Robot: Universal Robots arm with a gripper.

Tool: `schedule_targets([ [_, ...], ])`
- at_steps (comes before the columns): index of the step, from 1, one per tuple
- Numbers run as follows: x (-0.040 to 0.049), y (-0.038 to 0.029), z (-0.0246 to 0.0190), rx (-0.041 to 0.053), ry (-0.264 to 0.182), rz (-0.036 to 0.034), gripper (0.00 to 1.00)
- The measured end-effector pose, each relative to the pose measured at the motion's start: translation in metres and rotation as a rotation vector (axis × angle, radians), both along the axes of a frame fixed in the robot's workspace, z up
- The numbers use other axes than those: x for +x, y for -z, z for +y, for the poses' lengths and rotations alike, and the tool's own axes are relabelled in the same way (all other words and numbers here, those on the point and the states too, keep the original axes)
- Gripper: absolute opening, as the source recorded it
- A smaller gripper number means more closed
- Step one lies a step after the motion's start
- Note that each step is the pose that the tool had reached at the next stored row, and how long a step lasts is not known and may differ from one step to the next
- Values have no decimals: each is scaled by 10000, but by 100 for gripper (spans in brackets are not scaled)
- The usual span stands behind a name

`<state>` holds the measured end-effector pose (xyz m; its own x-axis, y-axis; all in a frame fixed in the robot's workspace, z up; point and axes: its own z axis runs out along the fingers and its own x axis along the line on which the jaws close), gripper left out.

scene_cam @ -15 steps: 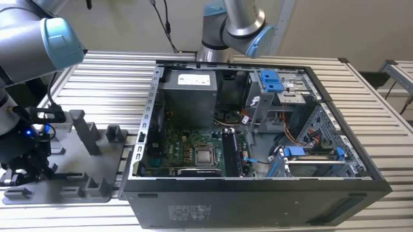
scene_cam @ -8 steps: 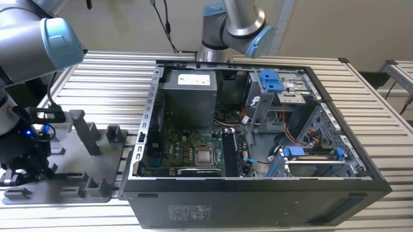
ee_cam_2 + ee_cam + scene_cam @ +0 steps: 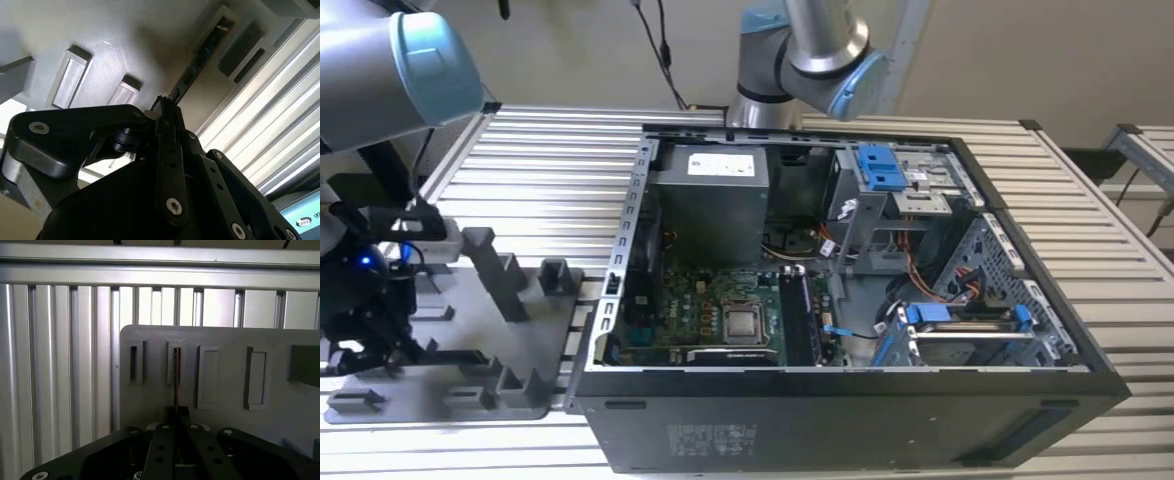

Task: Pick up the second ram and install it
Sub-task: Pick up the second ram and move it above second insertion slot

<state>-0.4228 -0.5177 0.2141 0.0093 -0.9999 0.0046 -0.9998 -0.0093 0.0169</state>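
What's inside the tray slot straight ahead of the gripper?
The second ram stands on edge in that slot of the grey tray, with the gripper shut on its near edge. The part sunk in the slot is hidden.

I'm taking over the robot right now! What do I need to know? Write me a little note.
Claw: shut on the second ram, pinching the thin stick between its fingers.
Where things are: the ram stands on edge at a slot of the grey tray. The tray sits on the slatted table, to the exterior view's left of the open computer case.
Done: the ram is gripped. I cannot tell if it is clear of its slot.
Left: the ram is not at the green motherboard inside the case, so moving it over and installing it remain.
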Motion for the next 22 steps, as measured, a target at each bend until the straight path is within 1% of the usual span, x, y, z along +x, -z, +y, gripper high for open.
schedule_targets([
  [3,0,-96,1,0,-4,-1,14],
  [9,-1,-355,1,0,-5,-1,14],
  [10,-1,-385,1,0,-4,-1,14],
  [17,0,-516,0,0,-5,0,14],
  [22,0,-585,0,0,-5,0,14],
])
